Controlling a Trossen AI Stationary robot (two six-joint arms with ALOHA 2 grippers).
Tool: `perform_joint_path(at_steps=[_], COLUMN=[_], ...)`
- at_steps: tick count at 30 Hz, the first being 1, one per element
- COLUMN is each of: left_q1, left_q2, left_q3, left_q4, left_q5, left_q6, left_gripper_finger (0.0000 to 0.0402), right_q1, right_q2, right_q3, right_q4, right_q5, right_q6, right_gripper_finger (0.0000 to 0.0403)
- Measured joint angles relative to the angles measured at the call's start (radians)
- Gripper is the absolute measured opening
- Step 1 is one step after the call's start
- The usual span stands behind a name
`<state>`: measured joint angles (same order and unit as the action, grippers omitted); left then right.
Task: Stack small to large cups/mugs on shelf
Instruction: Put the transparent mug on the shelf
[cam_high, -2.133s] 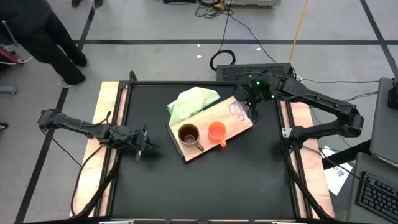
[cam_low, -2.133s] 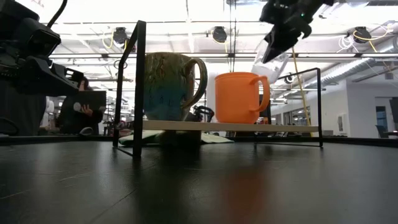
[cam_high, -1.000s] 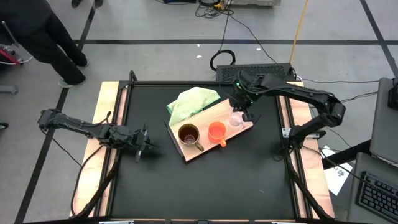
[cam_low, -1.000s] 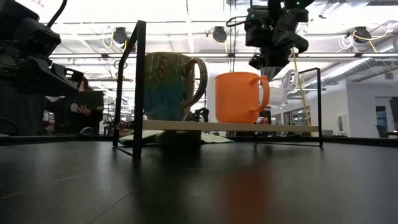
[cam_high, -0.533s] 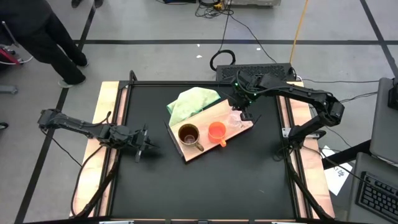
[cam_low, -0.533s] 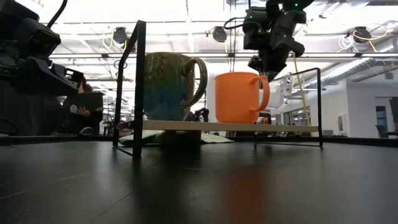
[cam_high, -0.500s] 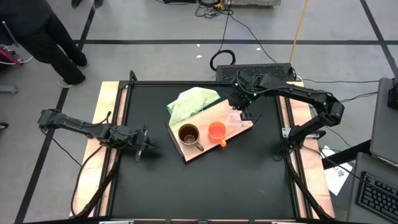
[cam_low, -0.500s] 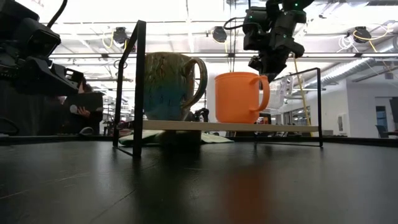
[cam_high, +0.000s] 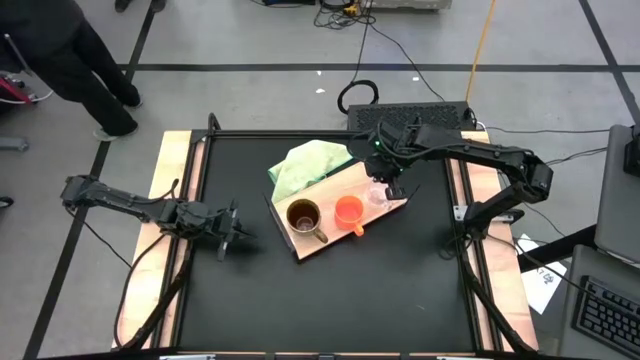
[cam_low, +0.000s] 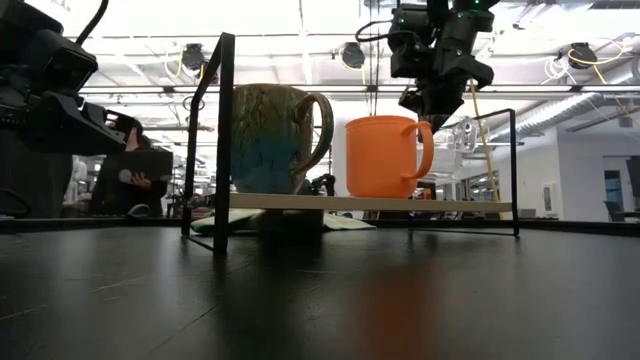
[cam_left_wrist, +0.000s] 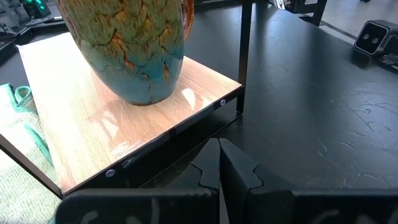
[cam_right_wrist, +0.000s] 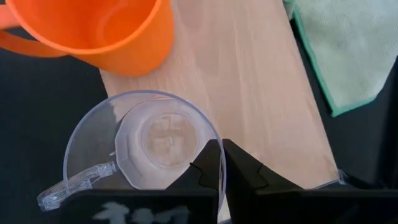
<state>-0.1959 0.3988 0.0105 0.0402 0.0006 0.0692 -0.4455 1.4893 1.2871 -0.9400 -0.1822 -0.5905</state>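
The light-brown wooden shelf (cam_high: 345, 180) stands on a black wire frame. The brown mug (cam_high: 303, 217) and the orange cup (cam_high: 348, 211) stand on their bases on it. The small clear glass cup (cam_right_wrist: 155, 140) is at the shelf's right end, beside the orange cup. My right gripper (cam_right_wrist: 219, 165) is shut on the glass cup from above. In the low view the glass cup (cam_low: 460, 135) hangs below the gripper, above the shelf's top (cam_low: 370, 203). My left gripper (cam_high: 235, 236) is shut and empty, low over the table left of the shelf, facing the mug (cam_left_wrist: 134, 50). My right gripper pinches the glass cup's rim (cam_right_wrist: 210, 138) between its two fingers, one inside the cup and one outside, on the side away from the cup's handle (cam_right_wrist: 74, 183). The fingers point down from above. The cup hangs upright, mouth up, and looks clear of the shelf.
A light green cloth (cam_high: 310, 160) lies under and behind the shelf's far left end. The black frame's upright posts (cam_low: 222, 140) stand at the shelf's corners. A person stands beyond the table's far left corner (cam_high: 70, 50).
My right gripper has carried the glass cup over the shelf's right end and lowered it. In the last second it has edged a little toward the orange cup, and the glass cup sits slightly lower in the low view. My left arm has kept still.
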Motion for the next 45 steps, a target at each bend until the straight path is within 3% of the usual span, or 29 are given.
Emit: perform_joint_path(at_steps=[29,34,45], left_q1=[0.0,0.0,0.0], left_q2=[0.0,0.0,0.0], left_q3=[0.0,0.0,0.0], left_q4=[-0.007,-0.007,-0.006], left_q5=[0.0,0.0,0.001], left_q6=[-0.008,-0.008,-0.004], left_gripper_finger=[0.0005,0.0005,0.0005], right_q1=[0.02,0.036,0.035], right_q2=[0.002,0.004,0.004], right_q3=[-0.024,-0.076,-0.083], right_q4=[0.025,0.061,0.068], right_q5=[0.003,0.099,0.101], right_q6=[0.099,0.084,0.079], right_gripper_finger=[0.0,0.0,0.0])
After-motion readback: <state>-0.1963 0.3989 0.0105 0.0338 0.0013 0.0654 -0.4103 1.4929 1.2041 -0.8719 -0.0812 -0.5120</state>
